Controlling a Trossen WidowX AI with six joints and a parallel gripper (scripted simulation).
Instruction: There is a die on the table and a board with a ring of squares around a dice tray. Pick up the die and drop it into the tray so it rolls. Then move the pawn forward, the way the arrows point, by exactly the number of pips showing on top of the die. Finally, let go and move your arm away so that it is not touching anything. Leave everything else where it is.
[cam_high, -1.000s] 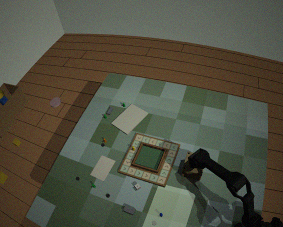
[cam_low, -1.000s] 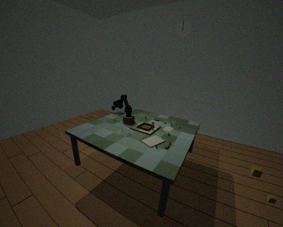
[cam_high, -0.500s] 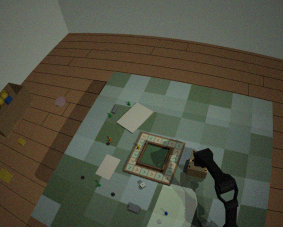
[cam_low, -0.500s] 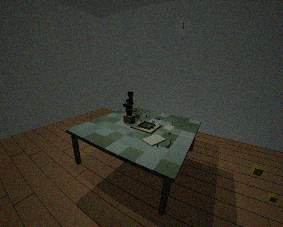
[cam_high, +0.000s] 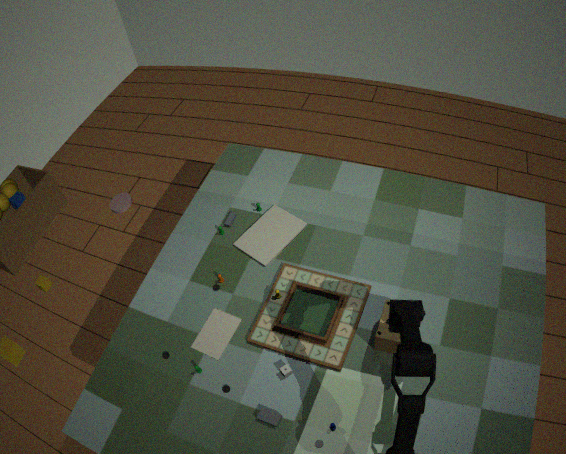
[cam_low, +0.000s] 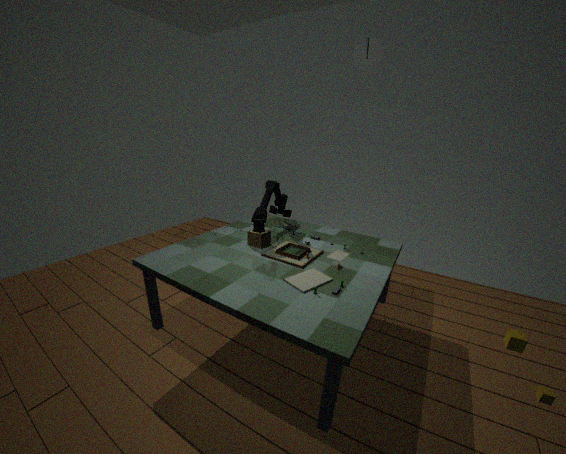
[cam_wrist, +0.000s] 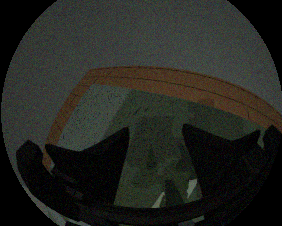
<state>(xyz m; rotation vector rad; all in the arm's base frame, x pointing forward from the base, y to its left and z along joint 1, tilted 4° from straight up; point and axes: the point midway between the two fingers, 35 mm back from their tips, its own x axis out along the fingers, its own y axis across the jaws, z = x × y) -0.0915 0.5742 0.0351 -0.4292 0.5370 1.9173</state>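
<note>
The board (cam_high: 334, 356) (cam_low: 311, 259) lies mid-table, a ring of arrow squares around a green dice tray (cam_high: 311, 314) (cam_low: 292, 249). A yellow pawn (cam_high: 276, 294) stands on a square at the ring's left side. The small white die (cam_high: 285, 370) lies on the table just off the board's near edge. My arm (cam_high: 411, 360) rises from a wooden base block (cam_high: 386, 336) (cam_low: 259, 238) right of the board. My gripper (cam_low: 286, 212) (cam_wrist: 156, 129) hangs high in the air beside the board, open, with nothing between the fingers. The wrist view shows my fingers, part of the table, the floor and the grey wall.
Two pale sheets (cam_high: 270, 234) (cam_high: 216, 332) lie left of the board, with a larger one (cam_high: 345, 410) near the front. Green pawns (cam_high: 258, 206) (cam_high: 220, 230) (cam_high: 198, 369), an orange pawn (cam_high: 220, 278), grey blocks (cam_high: 229, 218) (cam_high: 268, 415) and dark discs (cam_high: 165, 355) (cam_high: 226, 388) are scattered around.
</note>
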